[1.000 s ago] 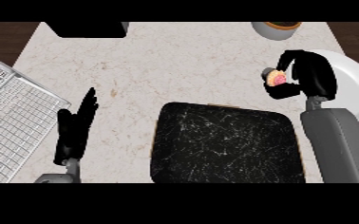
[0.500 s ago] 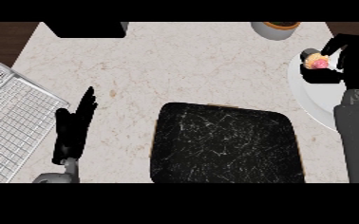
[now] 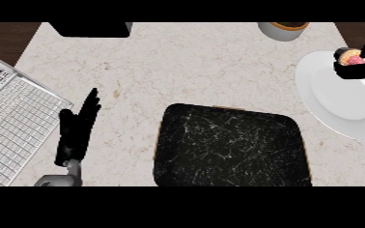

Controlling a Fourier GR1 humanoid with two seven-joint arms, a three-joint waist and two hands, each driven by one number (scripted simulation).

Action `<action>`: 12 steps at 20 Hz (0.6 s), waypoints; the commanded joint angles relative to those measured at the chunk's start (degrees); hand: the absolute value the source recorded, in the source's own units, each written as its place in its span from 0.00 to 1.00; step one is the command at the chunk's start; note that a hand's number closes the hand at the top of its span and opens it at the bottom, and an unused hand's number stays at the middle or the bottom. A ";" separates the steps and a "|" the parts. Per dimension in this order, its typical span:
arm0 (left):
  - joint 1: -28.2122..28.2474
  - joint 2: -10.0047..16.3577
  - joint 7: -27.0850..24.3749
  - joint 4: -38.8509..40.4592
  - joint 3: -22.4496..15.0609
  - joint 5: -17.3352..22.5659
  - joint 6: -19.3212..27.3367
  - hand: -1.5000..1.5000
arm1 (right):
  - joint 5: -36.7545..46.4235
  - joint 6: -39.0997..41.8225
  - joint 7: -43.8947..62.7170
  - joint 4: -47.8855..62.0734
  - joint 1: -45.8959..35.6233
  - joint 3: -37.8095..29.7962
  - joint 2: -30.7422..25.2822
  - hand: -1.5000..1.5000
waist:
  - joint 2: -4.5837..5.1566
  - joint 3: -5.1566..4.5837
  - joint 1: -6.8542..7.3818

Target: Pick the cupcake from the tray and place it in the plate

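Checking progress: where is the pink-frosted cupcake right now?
Head view, far right edge: the pink-frosted cupcake is held by the black right hand over the upper part of the round white plate.

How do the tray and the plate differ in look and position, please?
The tray is black, pale-veined and squarish; the plate is plain white and round. The tray lies centrally; the plate is cut by the right edge. The right hand holds the cupcake over the plate, not the tray. Both lie flat on the counter.
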 commanded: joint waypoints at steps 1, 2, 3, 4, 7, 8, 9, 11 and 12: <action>3.57 -0.46 -3.61 -0.55 0.43 0.35 -0.56 0.50 | 0.97 -3.58 -3.38 11.94 -4.04 -0.91 -2.47 1.00 | 0.02 0.00 0.34; 1.41 -0.64 2.03 -2.98 -0.46 -0.12 -0.19 0.50 | -0.78 -1.72 -5.27 12.12 -2.38 -2.12 -4.40 1.00 | -0.05 0.01 0.05; 0.98 -0.95 1.39 -2.31 -0.81 -1.11 0.57 0.50 | 0.54 -3.85 -6.46 18.74 -5.87 -1.93 -4.60 1.00 | 0.15 0.04 0.57; -0.19 -0.39 1.51 -1.66 0.35 0.80 -1.17 0.50 | 0.61 -4.22 -6.66 19.84 -4.96 -1.80 -4.12 1.00 | 0.14 0.03 0.42; -0.60 -0.91 0.73 -1.08 -0.45 -0.88 -0.03 0.50 | -1.47 -0.11 -9.39 26.29 -5.59 -3.34 -5.90 1.00 | 0.43 0.09 0.87; -0.26 0.78 -0.13 -0.82 1.36 0.67 -1.79 0.50 | -3.19 3.11 -11.31 27.17 -6.27 -4.39 -8.20 1.00 | 0.29 0.06 0.63; -0.66 -1.56 -2.35 2.70 0.49 0.23 -0.74 0.50 | -2.33 3.19 -12.48 29.91 -7.41 -3.65 -7.91 1.00 | 0.57 0.08 0.96; -2.47 -0.34 2.07 -0.96 -0.04 -0.41 -1.02 0.50 | -3.35 3.68 -14.09 33.68 -7.04 -4.83 -7.85 1.00 | 0.60 0.15 1.20; -1.55 -0.45 0.42 -0.25 -0.08 -0.54 -1.07 0.50 | -2.75 8.68 -11.36 34.47 -8.90 -3.65 -7.97 1.00 | 0.57 0.11 1.37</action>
